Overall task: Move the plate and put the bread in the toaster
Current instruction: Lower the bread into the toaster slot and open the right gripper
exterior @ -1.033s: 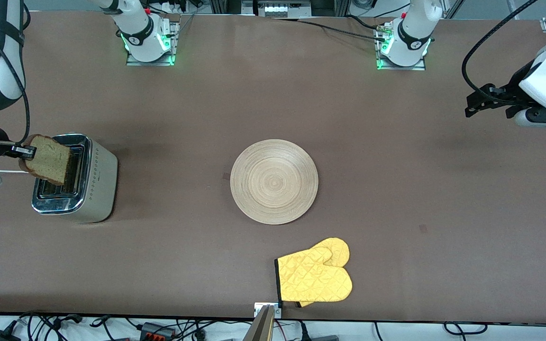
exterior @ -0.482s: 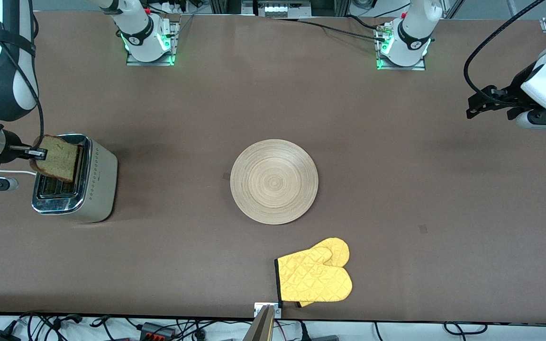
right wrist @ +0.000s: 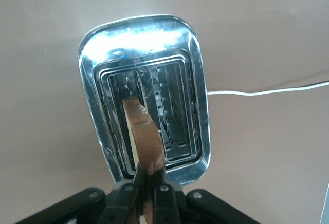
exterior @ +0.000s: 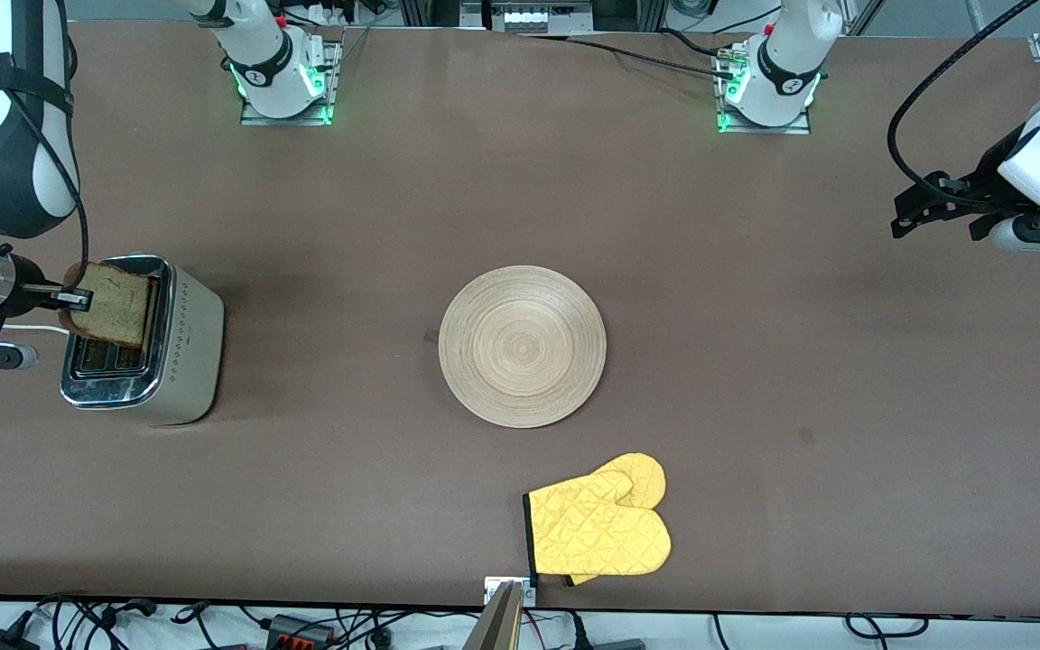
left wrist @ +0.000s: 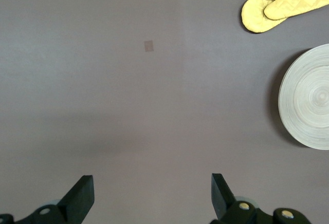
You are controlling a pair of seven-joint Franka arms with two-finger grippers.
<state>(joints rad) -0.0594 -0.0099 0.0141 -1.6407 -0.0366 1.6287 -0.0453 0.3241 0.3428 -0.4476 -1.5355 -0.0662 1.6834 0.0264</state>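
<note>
The bread (exterior: 114, 304) is a brown slice held on edge over the toaster (exterior: 181, 348). My right gripper (exterior: 76, 295) is shut on its crust. In the right wrist view the bread (right wrist: 144, 134) hangs above the chrome top of the toaster (right wrist: 103, 44), its lower edge over one slot, and the right gripper (right wrist: 150, 168) pinches it. The plate (exterior: 522, 346) lies flat in the middle of the table with nothing on it. The left gripper (exterior: 901, 211) hangs open high over the left arm's end of the table, and the plate (left wrist: 308, 98) shows at the edge of its view.
A yellow oven mitt (exterior: 601, 528) lies near the table's front edge, nearer to the front camera than the plate; the mitt (left wrist: 280, 0) also shows in the left wrist view. The toaster's white cord (right wrist: 267, 89) trails off over the table.
The right gripper has carried the bread down and in over the toaster's slots, and the slice now stands straighter. The left arm has drifted slightly at the same height.
</note>
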